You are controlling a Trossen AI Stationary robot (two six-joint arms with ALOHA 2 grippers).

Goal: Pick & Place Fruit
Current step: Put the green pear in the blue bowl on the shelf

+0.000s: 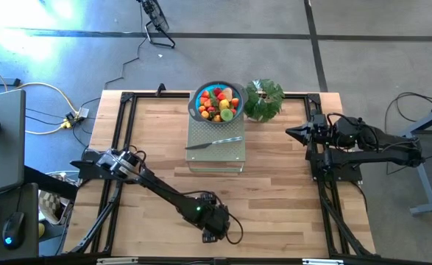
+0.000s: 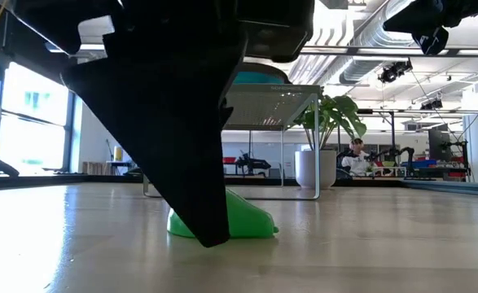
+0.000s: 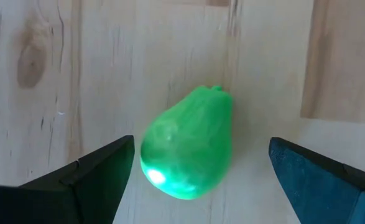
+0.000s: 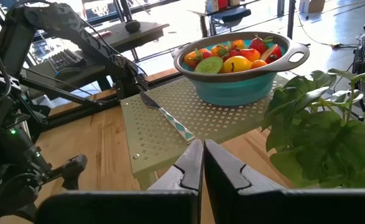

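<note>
From above, the left tool [image 1: 214, 234] sits low at the near edge of the wooden worktop [image 1: 274, 191], close to the middle. It hides what is under it. The blue bowl [image 1: 198, 101] full of fruit [image 1: 221, 103] stands on a pale mesh stand [image 1: 216, 151] at the far side, with a silver knife [image 1: 214, 142] beside it on the stand and a leafy plant [image 1: 264, 99] just to the right. The right tool [image 1: 289, 133] waits over the right side, well apart from the bowl. There is a lot of bare wood between the left tool and the stand.

From worktop height, a green pear [image 2: 243, 220] lies on the wood, touching the worktop, with the dark left tool right in front of it. A person sits far back in the room.

The left wrist view shows what the others hide: the green pear [image 3: 188, 149] lies between the two fingers [image 3: 83, 177], which are spread wide and do not touch it.

The right wrist view shows the right tool [image 4: 203, 163] pressed closed on nothing, facing the bowl [image 4: 241, 84], knife [image 4: 166, 116] and plant [image 4: 322, 134]
</note>
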